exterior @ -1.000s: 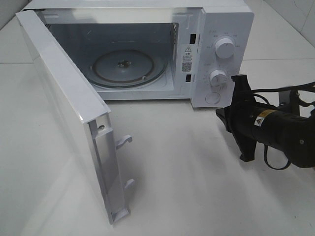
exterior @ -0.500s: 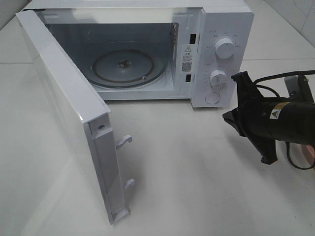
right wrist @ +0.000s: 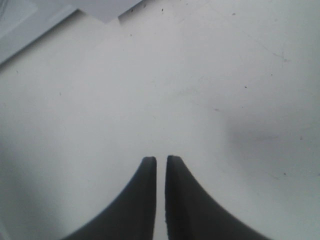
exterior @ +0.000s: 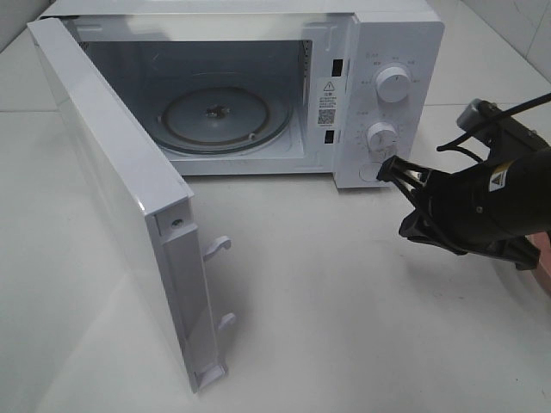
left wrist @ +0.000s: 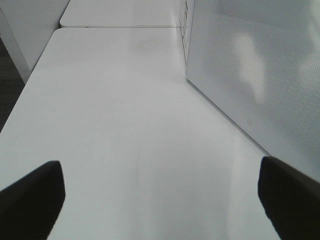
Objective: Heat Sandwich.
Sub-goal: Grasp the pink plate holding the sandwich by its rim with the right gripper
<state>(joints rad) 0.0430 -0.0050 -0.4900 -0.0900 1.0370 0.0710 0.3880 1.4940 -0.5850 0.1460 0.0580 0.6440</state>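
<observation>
sandwich: unseen | right tool (exterior: pixel 394 169): nearly closed, empty | near microwave (exterior: pixel 392 52)

The exterior high camera looks down from above and in front of the microwave (exterior: pixel 250 95), facing its open cavity, the glass turntable (exterior: pixel 225 116) and the swung-out door (exterior: pixel 120 198); the white table (exterior: pixel 344 310) in front of the microwave fills the lower part of the view.

The left wrist camera sits low and close to the table (left wrist: pixel 115 110), beside the microwave door (left wrist: pixel 260 70), looking along the tabletop past the door's perforated panel. The left gripper (left wrist: pixel 160 200) tips frame its view.

The right wrist camera points nearly straight down at the table (right wrist: pixel 200 75) from close range, with a corner of the microwave (right wrist: pixel 107 7) at the frame edge.

All three views share the table and part of the microwave.
</observation>
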